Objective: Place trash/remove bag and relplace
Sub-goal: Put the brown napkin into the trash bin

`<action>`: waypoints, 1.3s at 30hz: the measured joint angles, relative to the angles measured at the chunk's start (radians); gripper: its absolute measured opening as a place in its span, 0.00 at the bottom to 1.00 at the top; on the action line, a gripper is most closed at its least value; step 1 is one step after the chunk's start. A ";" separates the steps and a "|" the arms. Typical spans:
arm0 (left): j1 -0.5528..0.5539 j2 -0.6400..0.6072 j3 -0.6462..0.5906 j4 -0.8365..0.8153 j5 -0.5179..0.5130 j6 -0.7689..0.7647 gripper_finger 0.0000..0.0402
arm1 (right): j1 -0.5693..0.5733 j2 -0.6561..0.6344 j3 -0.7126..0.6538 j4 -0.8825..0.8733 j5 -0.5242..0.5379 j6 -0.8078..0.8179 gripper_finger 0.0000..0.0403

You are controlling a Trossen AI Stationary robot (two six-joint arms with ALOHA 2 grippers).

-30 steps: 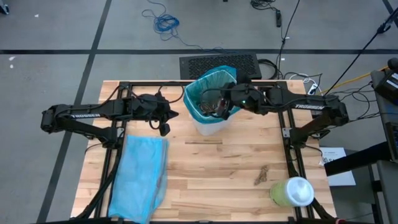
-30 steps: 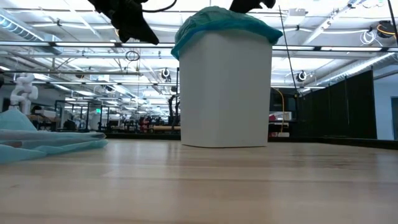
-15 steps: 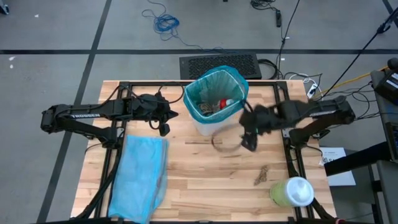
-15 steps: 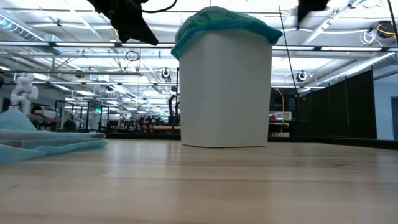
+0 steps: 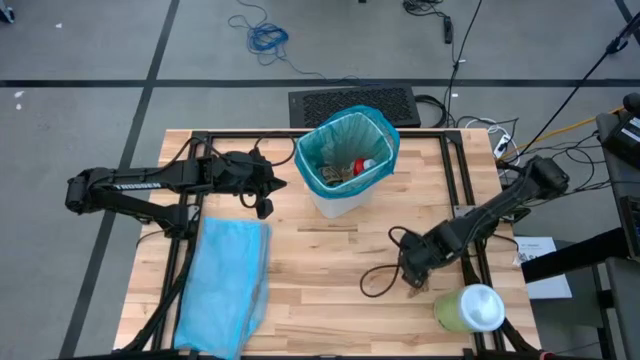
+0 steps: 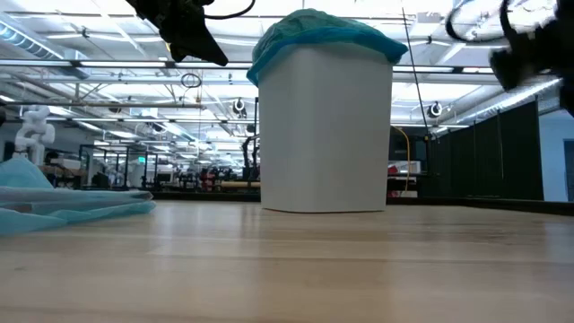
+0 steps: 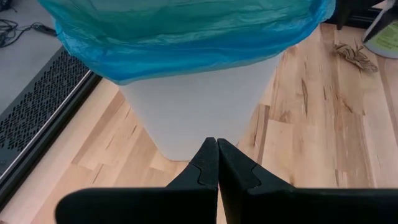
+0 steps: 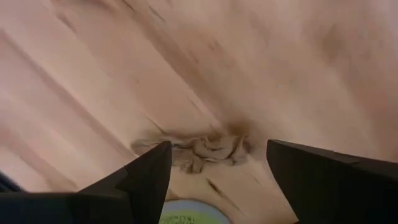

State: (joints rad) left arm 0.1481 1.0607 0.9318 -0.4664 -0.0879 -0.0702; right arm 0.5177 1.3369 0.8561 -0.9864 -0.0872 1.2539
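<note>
My table of pale wood carries the lined bin, a flat blue bag, one brown scrap and a green container.

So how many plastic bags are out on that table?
2. A teal-green liner sits in the white bin at the table's far edge; a paler sky-blue bag lies flat at the near left corner.

overhead, table-level, two wrist cameras (close)

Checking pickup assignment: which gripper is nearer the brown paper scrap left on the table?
Right. The right gripper hangs open just over the brown paper scrap, near the green container. The left gripper is shut, far off beside the bin.
</note>
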 joint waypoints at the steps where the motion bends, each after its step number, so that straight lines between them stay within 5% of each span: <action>1: 0.000 0.000 0.000 0.000 0.000 0.001 0.01 | 0.004 0.000 -0.036 0.025 -0.015 0.024 0.64; 8: 0.000 0.000 0.000 0.000 0.000 0.006 0.01 | 0.003 0.000 -0.176 0.067 -0.070 0.094 0.64; 15: 0.000 0.000 0.000 0.000 0.000 0.004 0.01 | 0.004 0.000 -0.282 0.411 -0.154 0.115 0.57; 25: 0.000 0.000 0.000 0.000 0.000 0.006 0.01 | 0.004 -0.003 -0.293 0.401 -0.183 -0.011 0.03; 29: 0.000 0.000 0.000 0.000 0.000 0.005 0.01 | 0.008 -0.004 -0.265 0.394 -0.204 -0.097 0.09; 39: 0.000 0.000 0.000 -0.063 0.000 0.004 0.01 | 0.023 -0.004 -0.134 0.241 -0.207 -0.306 0.42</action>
State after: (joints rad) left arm 0.1482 1.0611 0.9318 -0.5298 -0.0879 -0.0658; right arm 0.5405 1.3331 0.7223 -0.7459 -0.2942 0.9483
